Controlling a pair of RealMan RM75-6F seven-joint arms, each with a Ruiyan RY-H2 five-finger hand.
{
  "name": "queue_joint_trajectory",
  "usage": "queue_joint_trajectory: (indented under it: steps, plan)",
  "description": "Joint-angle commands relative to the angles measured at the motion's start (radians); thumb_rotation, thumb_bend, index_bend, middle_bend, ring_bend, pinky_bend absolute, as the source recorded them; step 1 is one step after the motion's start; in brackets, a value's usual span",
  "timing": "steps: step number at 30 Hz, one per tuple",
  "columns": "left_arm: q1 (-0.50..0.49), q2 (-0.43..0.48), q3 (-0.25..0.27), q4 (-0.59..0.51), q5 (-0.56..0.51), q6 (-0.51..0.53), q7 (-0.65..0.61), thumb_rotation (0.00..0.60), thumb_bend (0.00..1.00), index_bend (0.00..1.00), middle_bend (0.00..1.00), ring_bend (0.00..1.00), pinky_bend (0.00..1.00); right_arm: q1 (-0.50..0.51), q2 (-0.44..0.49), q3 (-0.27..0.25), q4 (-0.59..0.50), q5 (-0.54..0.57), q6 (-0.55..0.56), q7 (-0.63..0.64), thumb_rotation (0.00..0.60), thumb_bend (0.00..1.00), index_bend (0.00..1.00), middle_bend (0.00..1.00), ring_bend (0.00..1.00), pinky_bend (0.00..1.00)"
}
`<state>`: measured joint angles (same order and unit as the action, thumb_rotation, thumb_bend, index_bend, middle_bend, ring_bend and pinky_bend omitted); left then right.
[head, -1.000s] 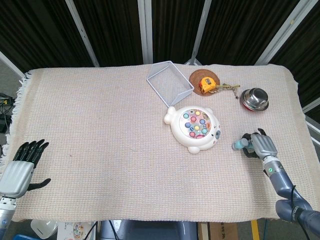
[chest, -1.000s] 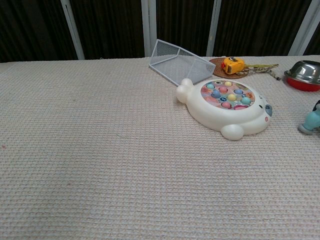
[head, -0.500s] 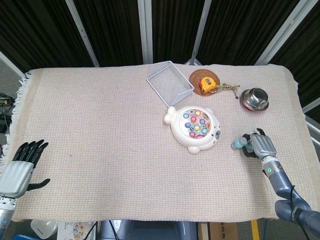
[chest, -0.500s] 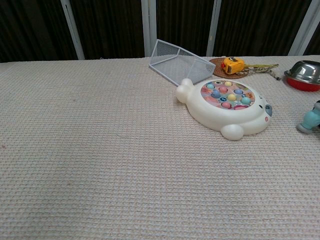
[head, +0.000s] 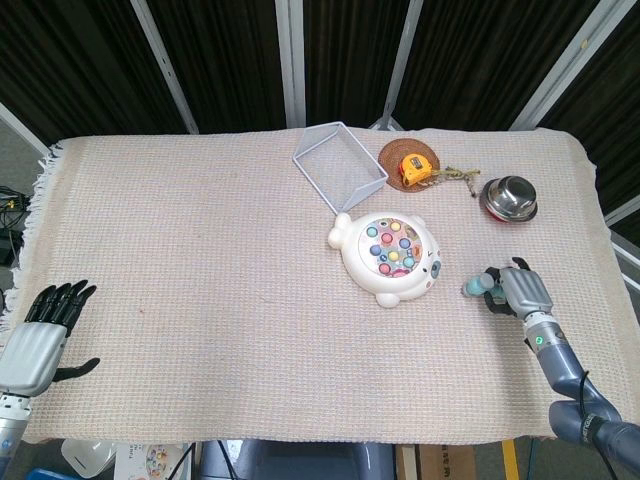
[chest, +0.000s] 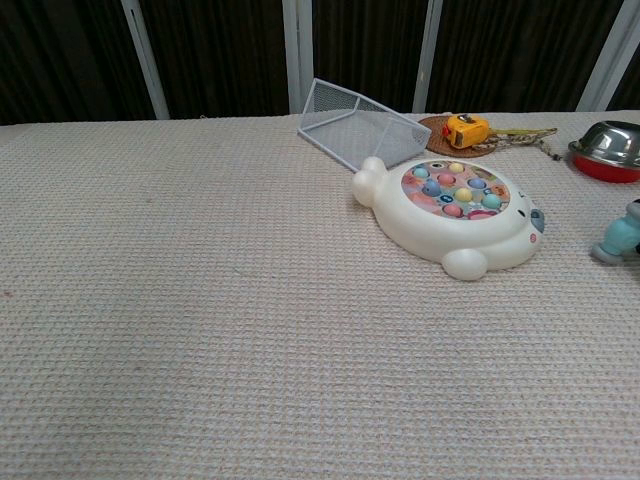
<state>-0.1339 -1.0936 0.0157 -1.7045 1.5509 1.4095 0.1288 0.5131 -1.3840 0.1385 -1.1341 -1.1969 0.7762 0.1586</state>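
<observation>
The right hand (head: 522, 291) sits at the right side of the table, about midway between the front and back edges, with its fingers wrapped around a small teal object (head: 477, 289) whose end sticks out to the left of the hand, toward the white fishing-game toy (head: 388, 257). The head view shows the grasp; the chest view catches only the teal object (chest: 617, 240) at its right edge, its flared base resting on the woven cloth (chest: 200, 300), and almost nothing of the hand.

The left hand (head: 38, 341) appears only in the head view, at the near left corner of the cloth: it is released, fingers straight and close together, thumb out to the side, holding nothing, well apart from every object.

Far of the toy lies a wire mesh basket (head: 340, 166), which the chest view shows tipped on its side. To its right a yellow tape measure (head: 414, 167) rests on a round brown mat (head: 393, 157), and further right stands a steel bowl (head: 509, 197); the chest view shows a red band under its rim.
</observation>
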Motion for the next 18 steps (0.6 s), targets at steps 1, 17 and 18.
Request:
queue_joint_trajectory:
  steps: [1, 17, 18]
  plan:
    - [-0.001, 0.000, 0.000, -0.001, 0.000, -0.001, 0.001, 0.600, 0.08, 0.00, 0.00, 0.00, 0.00, -0.002, 0.001, 0.001, -0.001, -0.010, 0.008, 0.013, 0.600, 0.69, 0.64, 0.57, 0.40, 0.11]
    - [-0.007, 0.004, -0.002, -0.011, 0.002, -0.006, 0.013, 0.600, 0.08, 0.00, 0.00, 0.00, 0.00, 0.001, 0.057, -0.004, -0.078, -0.118, 0.063, 0.109, 0.600, 0.83, 0.83, 0.71, 0.53, 0.29]
    - [-0.008, 0.005, -0.002, -0.012, 0.003, -0.006, 0.016, 0.600, 0.08, 0.00, 0.00, 0.00, 0.00, 0.004, 0.065, -0.003, -0.093, -0.131, 0.072, 0.109, 0.600, 0.83, 0.84, 0.72, 0.54, 0.29]
